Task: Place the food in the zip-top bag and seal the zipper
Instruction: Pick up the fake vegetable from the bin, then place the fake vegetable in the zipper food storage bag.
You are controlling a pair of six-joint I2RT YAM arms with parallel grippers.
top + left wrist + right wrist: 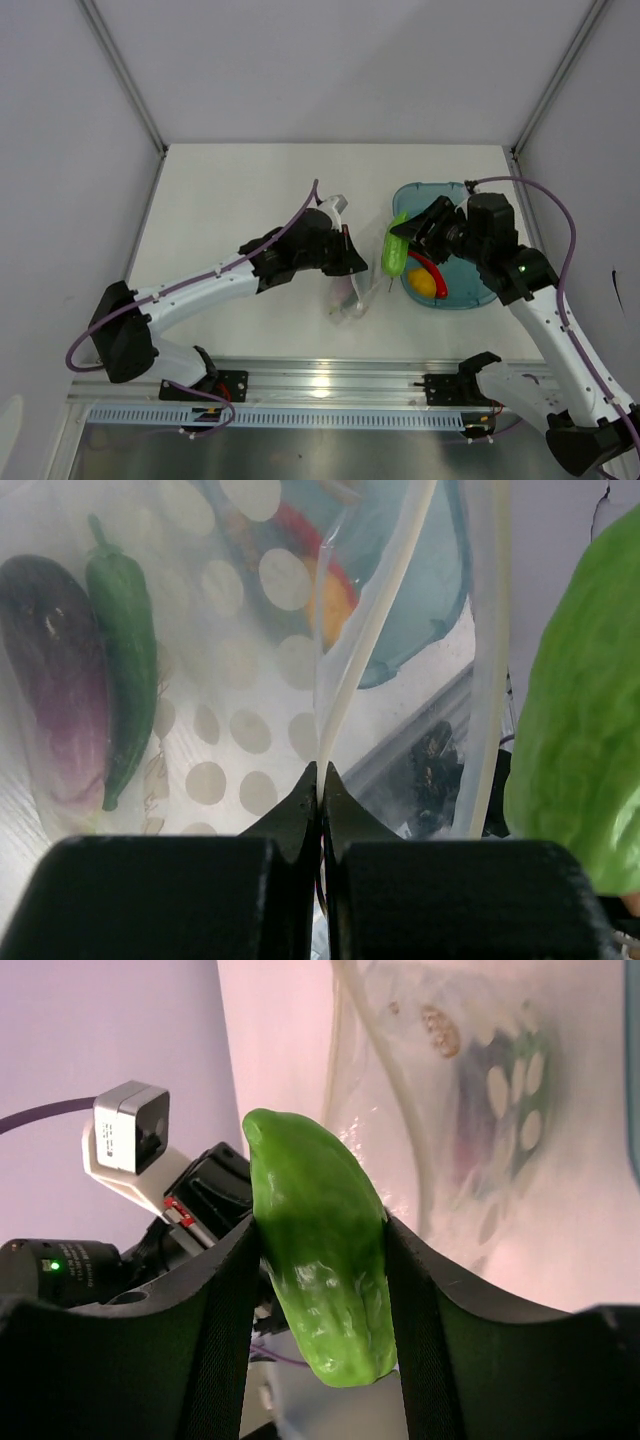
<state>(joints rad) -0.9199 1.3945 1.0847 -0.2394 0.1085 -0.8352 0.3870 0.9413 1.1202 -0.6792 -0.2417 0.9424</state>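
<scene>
White table [250, 200] was seen w/ both arms reaching toward its middle. L arm [210, 285] was stretched in from near left, R arm [540, 300] bent in from near right. Teal tray [465, 295] was laid on right half of table, near the bag.

Bag [350, 298] was found at table centre, between the two grippers. Its lower part was rested on table and its top edge was lifted. White dots were printed on its clear film.

L gripper [320, 775] was pressed together, pinching the zipper [372, 645] at the bag's top edge. No gap was seen btwn its tips apart from the strip itself. A 2nd pale strip was seen to the right of it, apart from the pinched one, so mouth looked unsealed.

R gripper [322, 1228] was held part-spread and clamped on the cucumber [325, 1270], one finger on each side. Cucumber was held off the table, over tray's left rim, just beside bag and outside it.

In tray, yellow fruit [424, 284] and red chili [432, 268] were left lying close together; contact couldn't be told.

Inside bag, purple piece [55, 680] and green pepper [125, 670] were laid side by side, touching, lengthwise.
</scene>
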